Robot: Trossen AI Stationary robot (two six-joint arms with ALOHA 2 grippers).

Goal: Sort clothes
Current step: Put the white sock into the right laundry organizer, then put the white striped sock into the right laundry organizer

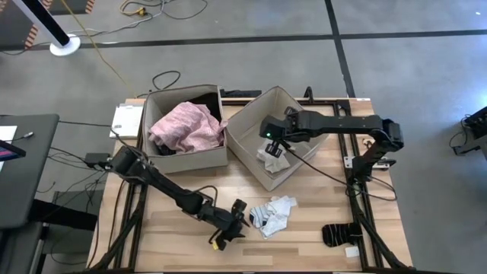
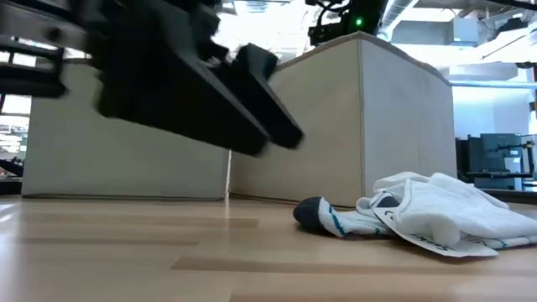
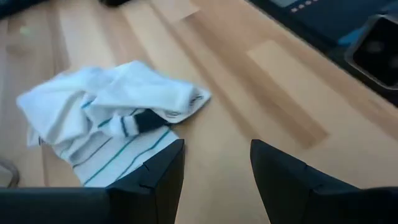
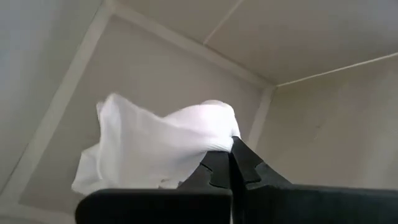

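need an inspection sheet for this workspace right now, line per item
surface: wooden table, bare at the front.
job's things: pink garment in the left box; white striped pieces loose on the table; black socks near the right edge.
clutter: flat white card or paper by the left box; black bar behind the boxes.
grippers: left pincer open beside the striped pieces; right pincer shut on a white piece inside the right box.
cables: loose leads on the floor.
surroundings: grey floor, no person seen.

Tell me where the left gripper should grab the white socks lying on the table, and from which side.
Best guess: pinch the striped left end of the white socks, coming in at a slant from the left. They lie flat and crumpled on the table. The open left gripper is beside them.
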